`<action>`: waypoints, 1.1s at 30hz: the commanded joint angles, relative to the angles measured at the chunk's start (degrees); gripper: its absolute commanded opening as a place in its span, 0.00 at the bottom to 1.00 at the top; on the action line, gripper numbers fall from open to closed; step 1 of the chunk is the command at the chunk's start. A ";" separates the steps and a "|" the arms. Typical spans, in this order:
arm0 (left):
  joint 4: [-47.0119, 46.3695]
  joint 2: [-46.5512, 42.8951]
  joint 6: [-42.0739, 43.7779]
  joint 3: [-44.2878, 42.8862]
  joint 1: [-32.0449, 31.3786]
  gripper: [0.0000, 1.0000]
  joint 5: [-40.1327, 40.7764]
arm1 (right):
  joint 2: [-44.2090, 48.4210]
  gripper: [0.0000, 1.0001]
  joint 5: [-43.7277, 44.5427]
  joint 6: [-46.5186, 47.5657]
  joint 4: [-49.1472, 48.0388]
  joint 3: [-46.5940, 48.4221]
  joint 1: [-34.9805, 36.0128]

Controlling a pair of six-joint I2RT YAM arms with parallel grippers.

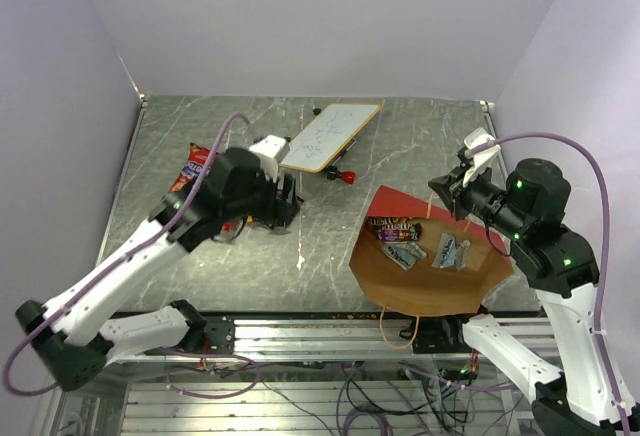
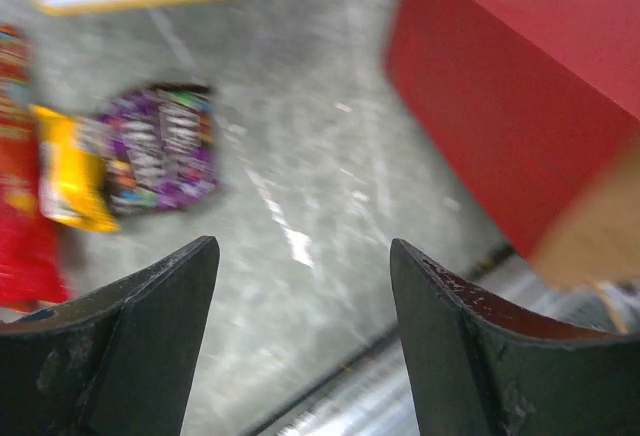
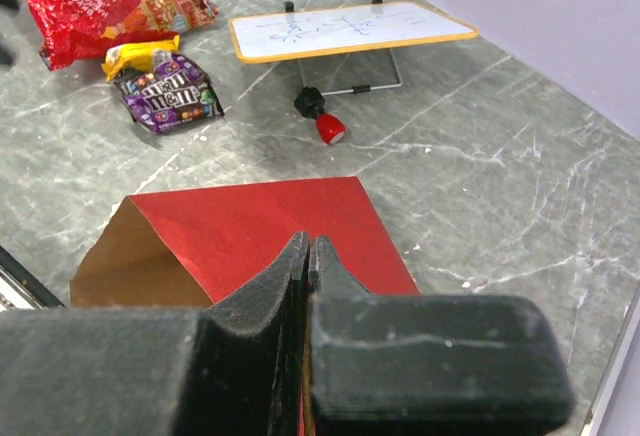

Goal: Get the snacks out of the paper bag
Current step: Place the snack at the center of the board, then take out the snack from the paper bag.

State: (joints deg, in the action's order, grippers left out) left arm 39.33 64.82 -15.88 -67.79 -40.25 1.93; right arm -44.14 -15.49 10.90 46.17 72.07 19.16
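Left hand [image 2: 300,256]: wide open, empty, above the table [image 1: 330,216], left of the paper bag [image 1: 430,291].
Right hand [image 3: 308,248]: pinched tight on the bag's upper handle, propping its mouth open.
Out, far left: red chip bag [image 3: 110,1], yellow packet [image 3: 140,53], purple packet [image 3: 165,96].
Inside the bag, near right: dark brown packet [image 1: 395,229], light blue packets [image 1: 402,254].
Risks: your thin-handle pinch may slip or tear, dropping the wall over the packets; a shove could slide the bag off the near edge.
Writing: the purple packet reads "m&m's"; the chip bag's blue logo is illegible.
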 commanded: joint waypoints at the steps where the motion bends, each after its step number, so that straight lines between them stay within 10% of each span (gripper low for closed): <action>1: 2.01 -6.59 -18.52 7.34 -10.49 0.78 -0.69 | 1.16 0.00 0.72 -2.15 -3.70 -1.34 0.23; 15: -5.23 4.33 -26.74 -3.78 -39.43 0.77 15.59 | 1.25 0.00 1.15 -5.01 -6.27 -1.12 0.22; 33: -34.90 17.56 -3.67 -5.67 -50.13 0.69 31.41 | 0.99 0.00 -1.35 -10.54 -6.76 -1.64 0.18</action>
State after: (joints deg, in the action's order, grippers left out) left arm 13.93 77.84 -26.06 -74.43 -89.82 29.45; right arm -42.37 -15.75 2.52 40.91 69.69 19.16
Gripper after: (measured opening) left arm 0.715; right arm 0.007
